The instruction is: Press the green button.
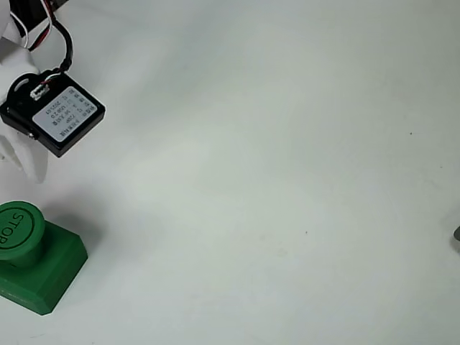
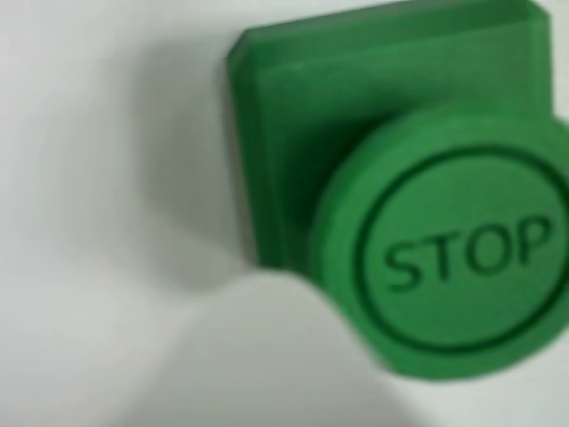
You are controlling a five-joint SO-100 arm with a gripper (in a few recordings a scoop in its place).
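The green button (image 1: 16,231) sits at the lower left edge of the overhead view, a round cap marked "STOP" on a square green base (image 1: 52,273). In the wrist view the green button (image 2: 453,258) is close and large at the right, its base (image 2: 356,98) behind it. My white gripper (image 1: 25,162) hangs at the left edge in the overhead view, just beyond the cap and apart from it. A blurred white finger (image 2: 267,356) shows low in the wrist view, beside the cap. The jaws are mostly hidden under the wrist.
A black camera module (image 1: 59,115) with a white label and cables rides on the wrist at upper left. The white table (image 1: 287,180) stretches to the right. A small dark thing (image 1: 457,236) pokes in at the right edge.
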